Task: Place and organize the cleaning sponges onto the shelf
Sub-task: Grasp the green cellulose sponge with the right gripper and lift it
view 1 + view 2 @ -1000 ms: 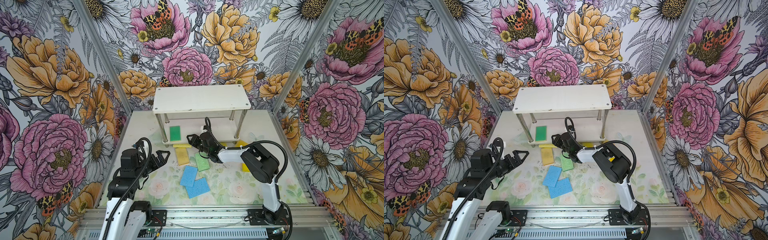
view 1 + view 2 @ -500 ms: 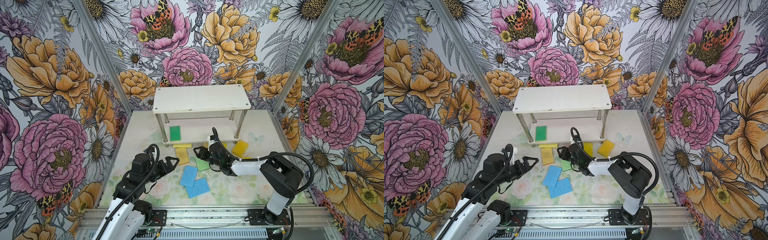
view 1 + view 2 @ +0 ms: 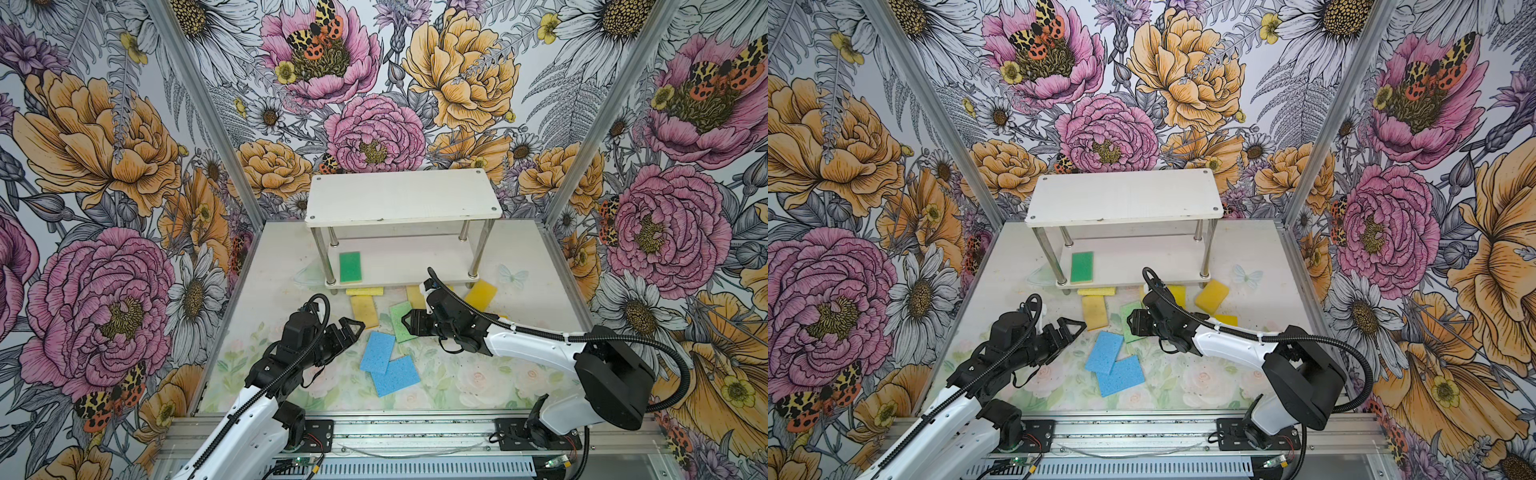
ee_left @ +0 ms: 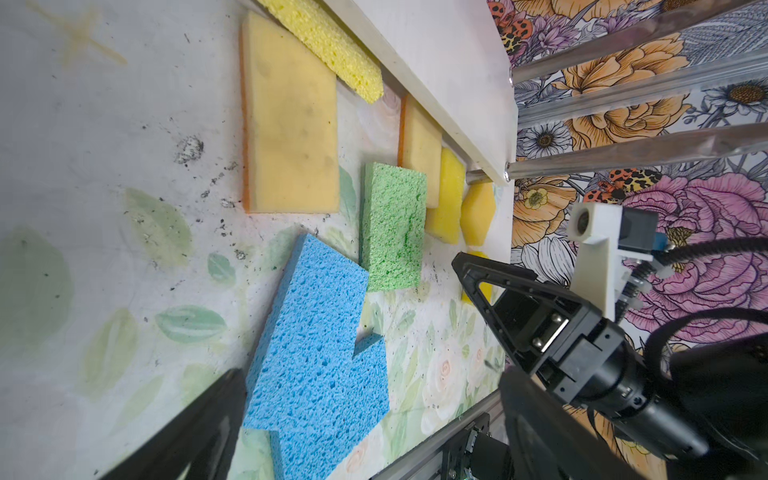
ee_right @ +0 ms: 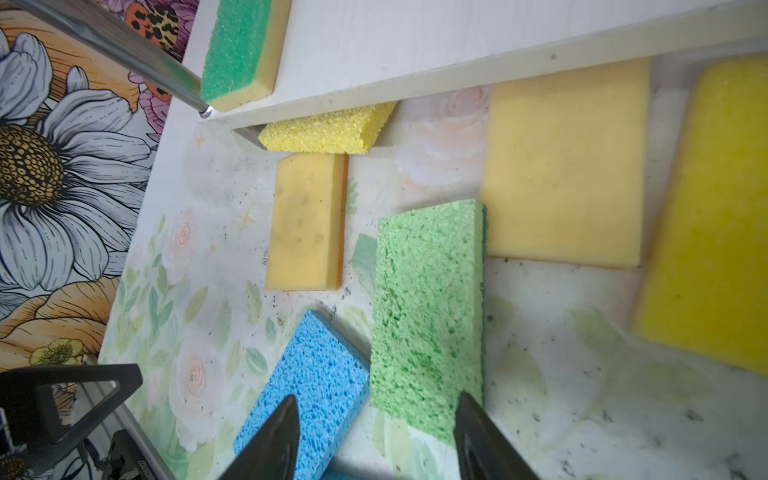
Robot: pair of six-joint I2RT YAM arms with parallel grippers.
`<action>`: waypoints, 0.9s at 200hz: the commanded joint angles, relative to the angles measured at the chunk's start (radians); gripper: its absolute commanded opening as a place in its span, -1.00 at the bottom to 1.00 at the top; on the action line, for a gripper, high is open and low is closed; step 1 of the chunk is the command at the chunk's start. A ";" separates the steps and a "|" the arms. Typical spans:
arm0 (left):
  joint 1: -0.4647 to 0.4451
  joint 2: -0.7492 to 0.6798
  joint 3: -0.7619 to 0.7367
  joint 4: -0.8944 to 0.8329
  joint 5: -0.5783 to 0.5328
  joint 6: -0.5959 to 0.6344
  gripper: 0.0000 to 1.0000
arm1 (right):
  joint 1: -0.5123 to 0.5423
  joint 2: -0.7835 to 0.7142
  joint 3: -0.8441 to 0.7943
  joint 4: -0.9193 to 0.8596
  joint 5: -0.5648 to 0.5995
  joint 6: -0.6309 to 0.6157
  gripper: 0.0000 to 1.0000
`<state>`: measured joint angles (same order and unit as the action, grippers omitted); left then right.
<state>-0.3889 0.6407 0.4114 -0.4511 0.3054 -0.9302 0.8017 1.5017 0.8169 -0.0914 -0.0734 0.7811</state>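
The white shelf (image 3: 402,195) stands at the back, with a dark green sponge (image 3: 350,267) on its lower board. The other cleaning sponges lie on the table in front of it: a light green sponge (image 5: 428,311), two overlapping blue sponges (image 3: 377,351) (image 4: 316,332), and several yellow and tan sponges (image 3: 364,311) (image 3: 1212,296). My right gripper (image 5: 376,399) (image 3: 409,323) hovers open over the near end of the light green sponge, its fingers to either side and gripping nothing. Left of the blue pair, my left gripper (image 3: 348,331) (image 4: 374,374) is wide open and empty.
A porous yellow sponge (image 5: 328,129) is tucked partly under the shelf's front edge. Thin metal shelf posts (image 3: 472,253) stand close behind the sponges. Flowered walls close in both sides, and an aluminium rail (image 3: 395,432) runs along the near edge.
My right gripper has drawn back from the shelf's front to the light green sponge and opened a little wider. My left arm has come down towards the blue sponges.
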 commanded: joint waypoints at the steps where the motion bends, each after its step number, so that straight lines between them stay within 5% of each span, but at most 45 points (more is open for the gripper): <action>1: -0.006 0.012 -0.028 0.106 -0.025 -0.041 0.91 | -0.037 0.053 0.045 -0.119 -0.069 -0.101 0.22; 117: 0.046 0.048 -0.078 0.186 0.025 -0.062 0.81 | -0.056 0.212 0.125 -0.117 -0.084 -0.157 0.09; 180: 0.076 0.041 -0.078 0.188 0.059 -0.053 0.81 | -0.056 0.182 0.118 -0.117 -0.079 -0.140 -0.56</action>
<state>-0.3225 0.6891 0.3454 -0.2932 0.3313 -0.9932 0.7509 1.7058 0.9192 -0.2096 -0.1547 0.6384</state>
